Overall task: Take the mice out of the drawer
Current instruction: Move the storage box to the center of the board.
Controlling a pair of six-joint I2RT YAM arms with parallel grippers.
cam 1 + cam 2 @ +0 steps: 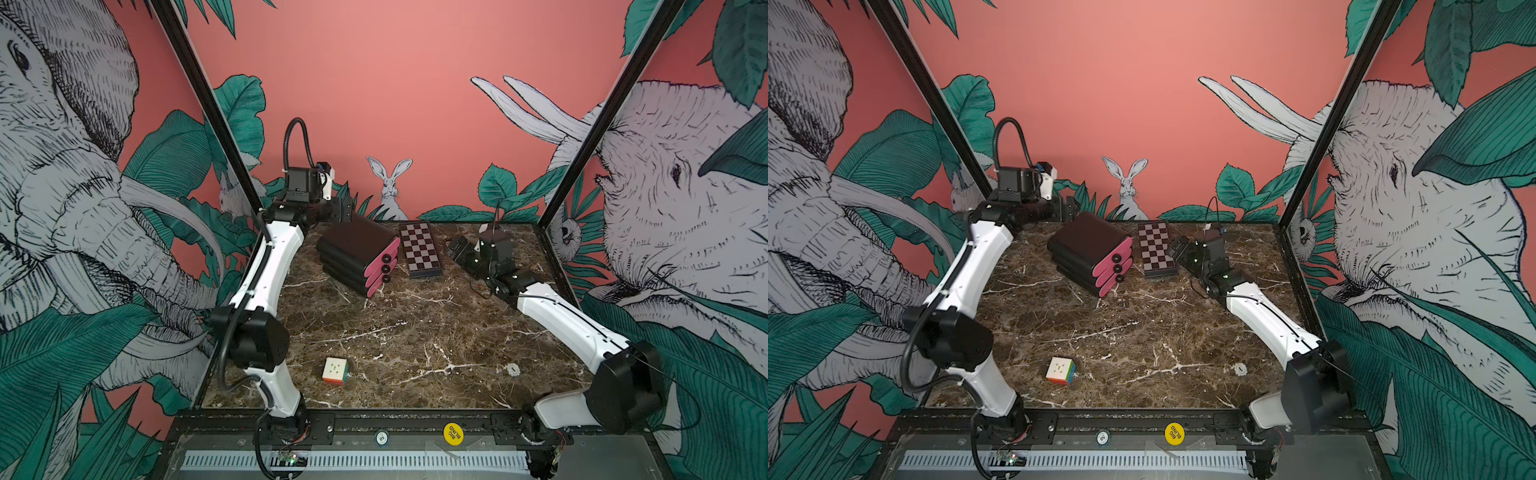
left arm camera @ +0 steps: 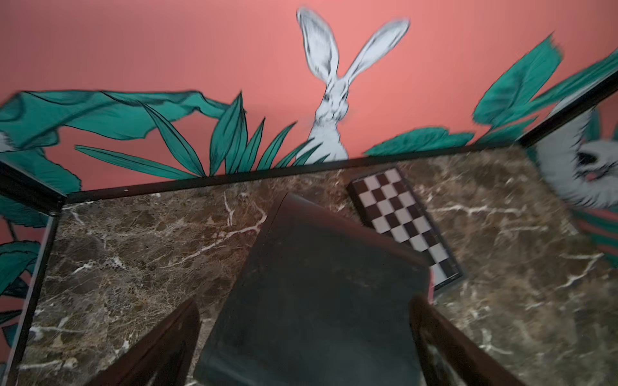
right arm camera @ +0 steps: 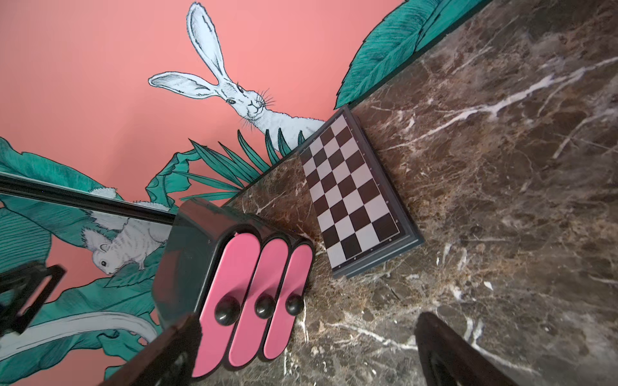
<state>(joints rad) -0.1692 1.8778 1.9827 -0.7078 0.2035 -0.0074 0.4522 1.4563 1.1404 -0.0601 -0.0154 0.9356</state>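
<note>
The mice are hidden from every view. A black cabinet point(image 1: 353, 245) stands at the far middle of the bench point(image 1: 415, 332). Its three drawers point(image 1: 380, 270), stacked one above another, are all shut. Their long pink fronts, each with a black knob point(image 3: 227, 310), face toward the near right. The cabinet's long axis therefore runs from far left to near right.

A folded chessboard point(image 1: 419, 249) lies flat just beside the cabinet on its right, with its long axis running from far to near.

The left tool point(image 1: 345, 210) hangs over the cabinet's rear end with its jaws wide apart. In the blurred left wrist view the cabinet's dark top shows between its fingers point(image 2: 167, 341); whether they touch it cannot be told.

The right tool point(image 1: 457, 249) sits low over the bench to the right of the chessboard. Its jaws are spread wide and hold nothing, and it points toward the drawer fronts.

A puzzle cube point(image 1: 335, 370) rests near the front left of the bench, well apart from the cabinet.
</note>
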